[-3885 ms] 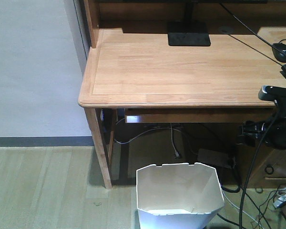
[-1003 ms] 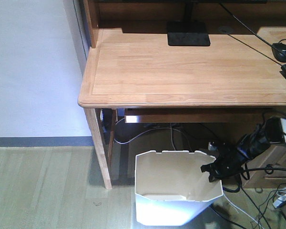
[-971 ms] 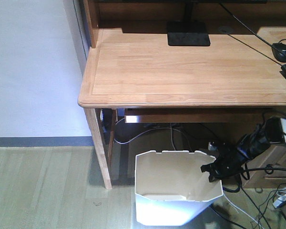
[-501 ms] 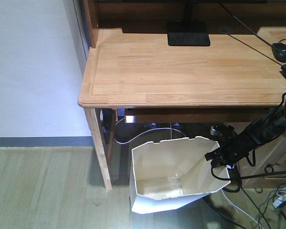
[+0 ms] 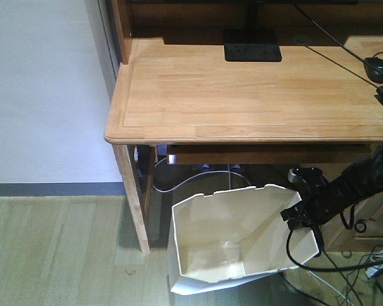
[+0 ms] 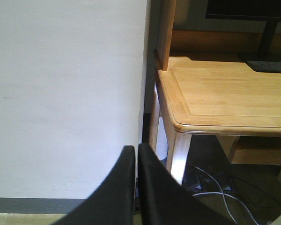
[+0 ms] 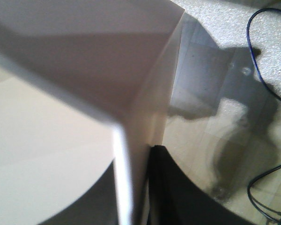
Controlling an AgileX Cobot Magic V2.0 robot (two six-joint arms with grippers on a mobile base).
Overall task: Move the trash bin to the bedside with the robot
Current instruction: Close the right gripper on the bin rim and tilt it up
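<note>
The white trash bin (image 5: pixel 233 233) hangs tilted in front of the desk, its right side raised and its mouth facing the camera. My right gripper (image 5: pixel 293 214), on a slim black arm coming in from the right, is shut on the bin's right rim. In the right wrist view the thin bin wall (image 7: pixel 131 117) runs between the right gripper's (image 7: pixel 136 158) two black fingers, one inside and one outside. My left gripper (image 6: pixel 136 152) is shut with nothing in it, pointing at the white wall beside the desk leg. The bedside is out of view.
A light wooden desk (image 5: pixel 242 95) stands over the bin, with a monitor stand (image 5: pixel 253 44) and a mouse (image 5: pixel 377 67) on it. Its front left leg (image 5: pixel 133 197) is just left of the bin. Cables (image 5: pixel 364 264) lie on the floor at the right. A white wall (image 5: pixel 45 89) fills the left.
My right arm came down from the desk's edge and closed on the bin's right rim. The bin went from upright to tilted, its right side lifted, and shifted slightly left.
</note>
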